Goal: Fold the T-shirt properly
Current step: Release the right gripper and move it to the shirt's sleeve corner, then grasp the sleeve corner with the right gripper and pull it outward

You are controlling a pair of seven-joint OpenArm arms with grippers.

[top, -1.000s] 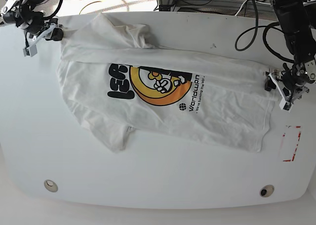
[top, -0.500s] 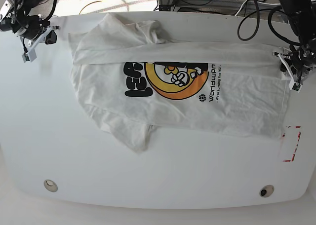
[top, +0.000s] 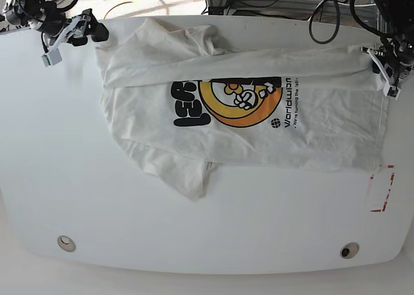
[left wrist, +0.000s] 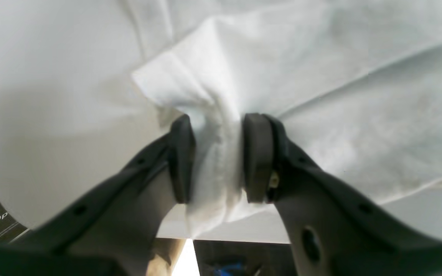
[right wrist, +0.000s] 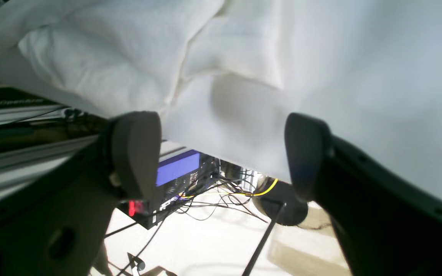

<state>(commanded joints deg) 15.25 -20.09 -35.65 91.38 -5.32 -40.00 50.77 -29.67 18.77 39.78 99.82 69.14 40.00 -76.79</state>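
Observation:
The white T-shirt (top: pixel 259 133) lies spread on the white table (top: pixel 194 243), with its black lettering and orange oval graphic (top: pixel 236 101) facing up. Its top edge is folded over in a long band. My left gripper (top: pixel 387 70) is at the far right and is shut on a bunched corner of the T-shirt (left wrist: pixel 320 76). In the left wrist view the cloth is pinched between the left gripper's (left wrist: pixel 219 119) pads. My right gripper (top: pixel 65 36) stands open at the far left, just off the shirt's sleeve end. In the right wrist view nothing sits between the right gripper's (right wrist: pixel 221 126) fingers, and the cloth (right wrist: pixel 109 57) lies just beyond them.
A red-marked rectangle (top: pixel 380 188) sits near the table's right edge. Two round fittings (top: pixel 66 243) (top: pixel 349 250) sit near the front edge. Cables and equipment (right wrist: pixel 190 180) lie past the table's far edge.
The T-shirt has slid to the right and toward the far edge, pulled by the left gripper holding its corner. The right gripper has shifted up and right, back toward the sleeve.

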